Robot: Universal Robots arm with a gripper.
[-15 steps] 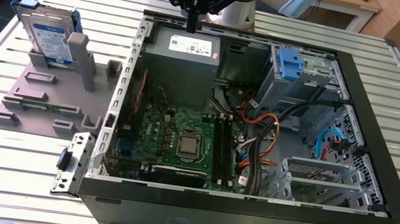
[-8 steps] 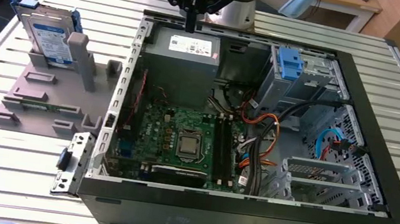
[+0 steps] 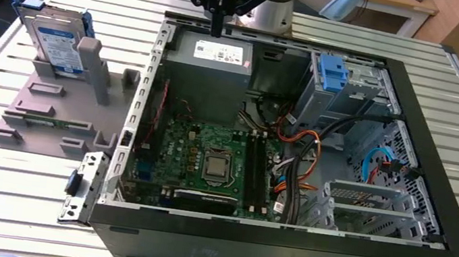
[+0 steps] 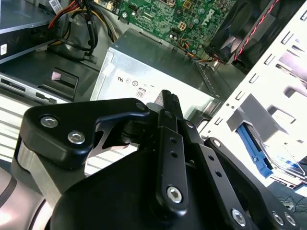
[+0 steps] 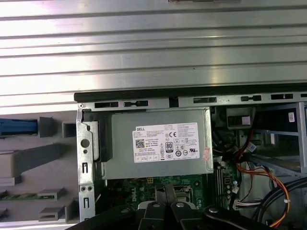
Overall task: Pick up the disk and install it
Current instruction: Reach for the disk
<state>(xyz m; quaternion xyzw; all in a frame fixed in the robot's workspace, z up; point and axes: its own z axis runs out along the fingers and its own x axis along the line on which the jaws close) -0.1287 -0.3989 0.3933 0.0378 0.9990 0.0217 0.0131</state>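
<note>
One empty gripper [image 3: 217, 30], fingers [image 4: 169, 120] pressed together, hangs over the power supply [image 3: 213, 54]; the rigid, probably shock-sensitive disk [image 3: 53, 41] stands well apart, best gripped by its edges.

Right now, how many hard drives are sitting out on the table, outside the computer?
1. The disk stands upright in the grey holder at the exterior view's left, beside the open computer case. More drives may be hidden inside the case's bays.
</note>
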